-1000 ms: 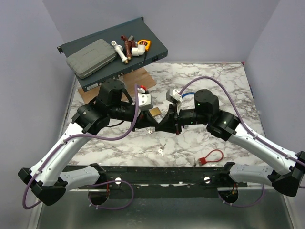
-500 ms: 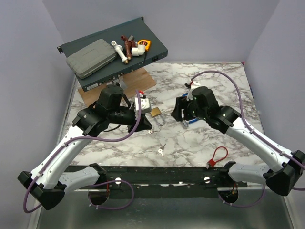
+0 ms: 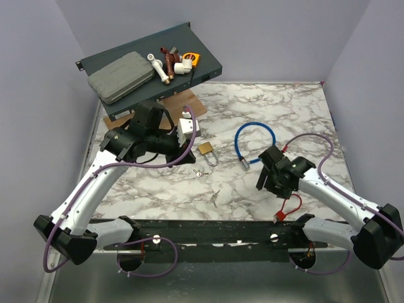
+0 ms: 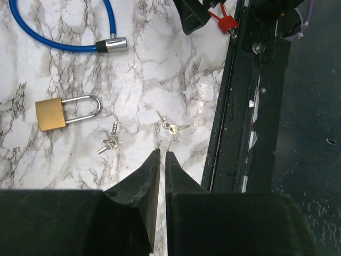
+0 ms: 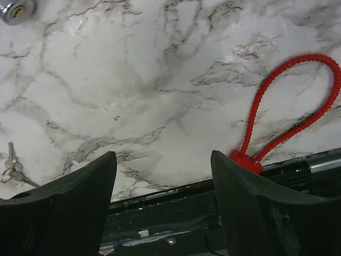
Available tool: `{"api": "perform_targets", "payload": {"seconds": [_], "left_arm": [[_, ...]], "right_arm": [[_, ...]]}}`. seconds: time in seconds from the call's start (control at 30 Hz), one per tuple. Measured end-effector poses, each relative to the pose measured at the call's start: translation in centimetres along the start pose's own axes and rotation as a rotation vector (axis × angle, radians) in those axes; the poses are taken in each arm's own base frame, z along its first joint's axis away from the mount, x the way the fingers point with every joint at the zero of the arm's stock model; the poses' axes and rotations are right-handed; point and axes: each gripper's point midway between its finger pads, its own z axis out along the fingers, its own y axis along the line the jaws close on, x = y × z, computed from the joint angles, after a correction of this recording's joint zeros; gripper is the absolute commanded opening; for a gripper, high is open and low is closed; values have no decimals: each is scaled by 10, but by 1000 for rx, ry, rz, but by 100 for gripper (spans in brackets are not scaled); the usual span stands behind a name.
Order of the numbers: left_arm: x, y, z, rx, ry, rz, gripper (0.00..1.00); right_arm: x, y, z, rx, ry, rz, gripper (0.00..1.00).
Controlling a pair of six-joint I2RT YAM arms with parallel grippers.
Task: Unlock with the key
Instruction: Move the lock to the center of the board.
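Note:
The brass padlock (image 3: 206, 149) (image 4: 50, 113) lies flat on the marble table (image 3: 297, 107), its silver shackle closed. A small bunch with a silver key (image 3: 202, 172) (image 4: 110, 141) lies just beside the shackle. A second key bunch (image 3: 215, 197) (image 4: 170, 127) (image 5: 10, 165) lies nearer the front edge. I cannot tell which key is the padlock's. My left gripper (image 3: 191, 159) (image 4: 161, 153) hovers above the table near both bunches, shut, with nothing between its fingers. My right gripper (image 3: 262, 183) (image 5: 161, 157) stands open and empty over the front right of the table.
A blue cable lock (image 3: 254, 136) (image 4: 64, 37) lies right of the padlock. A red cable loop (image 3: 288, 207) (image 5: 293, 101) lies by the black front rail (image 3: 208, 230). A dark panel (image 3: 202, 60) at back left carries a grey case (image 3: 120, 77) and pipe fittings.
Both grippers were together at the centre. The blue cable still lies on the table. My right gripper opened and swung to the front right; the left arm drew back.

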Motion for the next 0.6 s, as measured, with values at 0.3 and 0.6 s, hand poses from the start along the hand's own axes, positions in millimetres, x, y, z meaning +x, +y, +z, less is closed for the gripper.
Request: {"api": "perform_targets", "payload": {"seconds": [0.3,0.6], "left_arm": [[-9,7,-7,2,44,2,7],[-20,6,-15,17,55,-18,8]], "right_arm": [[21,-25,20,119,44,106,75],[14,-35,22,177,-7,252,91]]}}
